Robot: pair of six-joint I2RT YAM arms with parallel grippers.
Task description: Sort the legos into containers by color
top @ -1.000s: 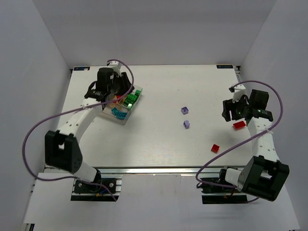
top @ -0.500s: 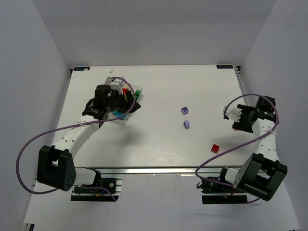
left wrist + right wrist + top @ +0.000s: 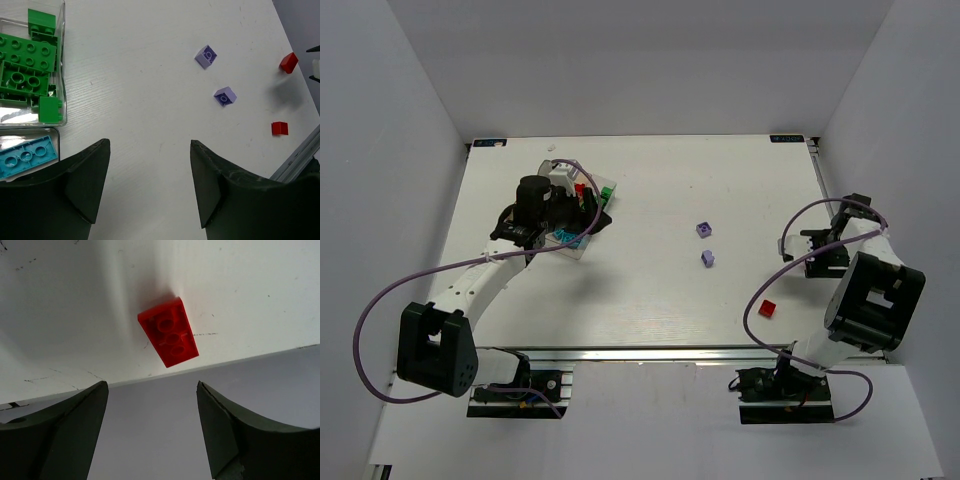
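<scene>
Red lego [image 3: 168,332], three rings showing, flat on scuffed white table [image 3: 75,290] beside grey wall [image 3: 150,450]; left tool [image 3: 148,150], right tool [image 3: 151,395] parted, empty.

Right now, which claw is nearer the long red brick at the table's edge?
Right. The right claw hovers just over the long red brick; the left claw is across the table, by the tray.

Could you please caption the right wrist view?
Open right gripper hovering above a red brick near the table edge.
</scene>
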